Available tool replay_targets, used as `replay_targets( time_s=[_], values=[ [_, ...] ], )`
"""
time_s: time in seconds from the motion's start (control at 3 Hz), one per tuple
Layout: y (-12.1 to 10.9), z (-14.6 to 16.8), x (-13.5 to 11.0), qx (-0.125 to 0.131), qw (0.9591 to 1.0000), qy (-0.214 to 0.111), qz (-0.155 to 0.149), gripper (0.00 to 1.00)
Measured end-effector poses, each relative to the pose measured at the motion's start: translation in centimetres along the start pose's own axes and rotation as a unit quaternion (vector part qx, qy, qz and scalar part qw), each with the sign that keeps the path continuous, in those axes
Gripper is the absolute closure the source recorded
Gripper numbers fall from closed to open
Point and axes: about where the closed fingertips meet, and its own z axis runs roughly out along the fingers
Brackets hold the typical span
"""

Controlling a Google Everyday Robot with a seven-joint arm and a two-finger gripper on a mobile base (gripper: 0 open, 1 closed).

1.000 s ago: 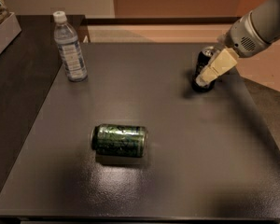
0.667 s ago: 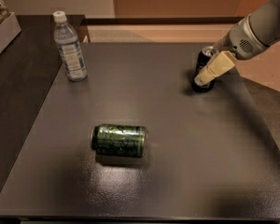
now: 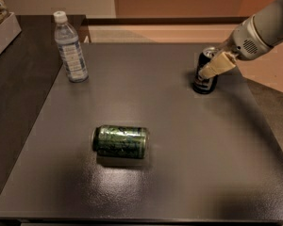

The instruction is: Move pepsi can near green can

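The pepsi can (image 3: pixel 204 84) is dark with a silver top and stands upright on the dark table (image 3: pixel 179 173) at the far right. My gripper (image 3: pixel 210 68) comes in from the upper right on a grey-white arm and sits right at the can's upper part, with a cream piece crossing the can's front. The green can (image 3: pixel 120 141) lies on its side near the middle of the table, toward the front, well to the left of the pepsi can and apart from the gripper.
A clear plastic water bottle (image 3: pixel 70 49) with a white cap stands at the table's far left. A box (image 3: pixel 2 29) sits on the darker surface at the upper left. The table's right edge runs just to the right of the pepsi can.
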Motion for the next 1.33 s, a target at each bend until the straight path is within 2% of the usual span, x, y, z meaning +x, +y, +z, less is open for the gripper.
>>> replay_targets(
  time_s=[0.33,0.67,1.0,1.33],
  values=[
    [1.7,-0.6,-1.5,-0.018,0.9993,-0.016,-0.030,0.87],
    [4.8,-0.8,-3.6,-0.054,0.9946,-0.032,-0.083,1.00],
    [7.9,-0.4,-5.2,-0.093,0.9855,-0.042,-0.135,1.00],
    [10.9,0.6,-6.2,-0.133,0.9734,-0.047,-0.180,1.00]
  ],
)
